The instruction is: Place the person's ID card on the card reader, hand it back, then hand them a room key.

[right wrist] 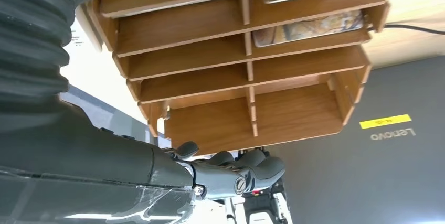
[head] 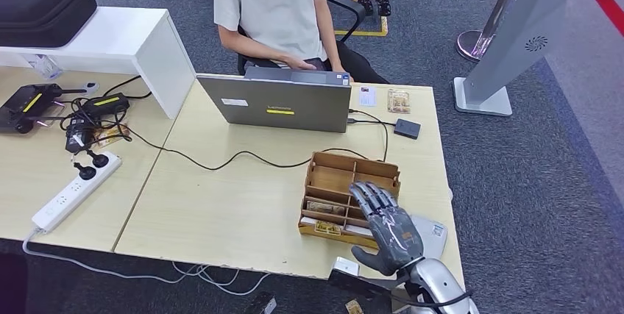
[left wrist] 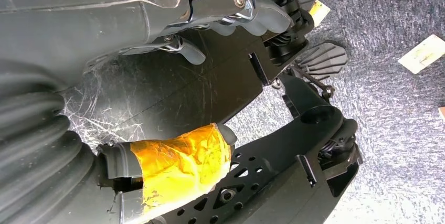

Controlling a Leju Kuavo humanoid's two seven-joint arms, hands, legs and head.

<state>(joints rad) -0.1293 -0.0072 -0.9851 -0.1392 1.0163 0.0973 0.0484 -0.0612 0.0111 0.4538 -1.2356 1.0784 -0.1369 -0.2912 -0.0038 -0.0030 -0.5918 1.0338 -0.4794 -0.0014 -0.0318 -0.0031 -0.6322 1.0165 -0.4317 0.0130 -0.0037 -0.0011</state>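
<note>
My right hand [head: 388, 227] hovers open over the near right part of a wooden organiser [head: 332, 176], holding nothing. Patterned cards [head: 326, 208] lie in its near slots, and in the right wrist view they sit in compartments [right wrist: 308, 28] beyond my straight fingers [right wrist: 239, 174]. A small black box [head: 407, 128], wired to the laptop [head: 276, 104], lies on the desk behind the organiser. Two cards, one pale [head: 366, 96] and one patterned [head: 399, 100], lie near the person [head: 271, 5] seated behind the laptop. My left hand [left wrist: 231, 19] hangs low beside my body, fingers loose and holding nothing.
A flat grey-white device [head: 433, 234] lies under my right wrist at the desk's near right corner. A black cable [head: 221, 163] crosses the desk. A power strip [head: 73, 190] and black gadgets [head: 96, 112] crowd the left table. A grey stand [head: 508, 56] rises at the right.
</note>
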